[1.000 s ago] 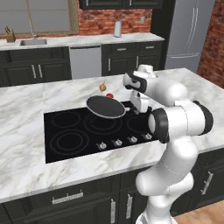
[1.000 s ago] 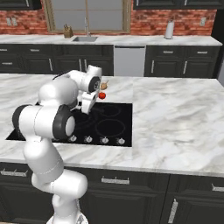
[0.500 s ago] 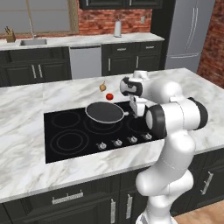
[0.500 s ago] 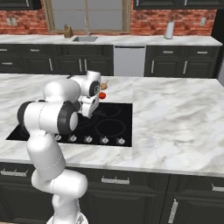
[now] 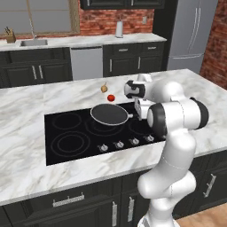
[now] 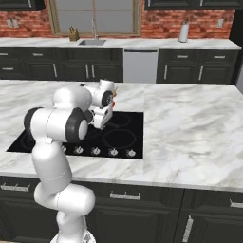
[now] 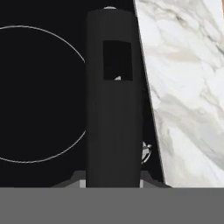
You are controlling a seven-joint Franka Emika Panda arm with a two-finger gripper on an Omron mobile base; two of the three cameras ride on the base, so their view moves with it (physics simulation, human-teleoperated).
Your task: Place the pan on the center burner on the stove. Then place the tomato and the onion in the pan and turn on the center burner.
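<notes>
Pan (image 5: 109, 114) placement is my step in hand: my pincer (image 7: 113, 181) is clamped narrow on its black handle (image 7: 113, 100), holding the pan over the stove (image 5: 62, 133) about at the center burner (image 5: 99, 128). Next I judge it wants settling squarely on that ring, then letting go. One tomato (image 5: 111, 97) and one onion (image 5: 104, 88) wait on the worktop (image 5: 26, 102) just behind; five knobs (image 5: 119, 144) line the front

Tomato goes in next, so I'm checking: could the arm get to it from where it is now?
Probably not yet: the gripper is shut on the pan handle. Otherwise the tomato sits uncovered on the counter behind.
</notes>
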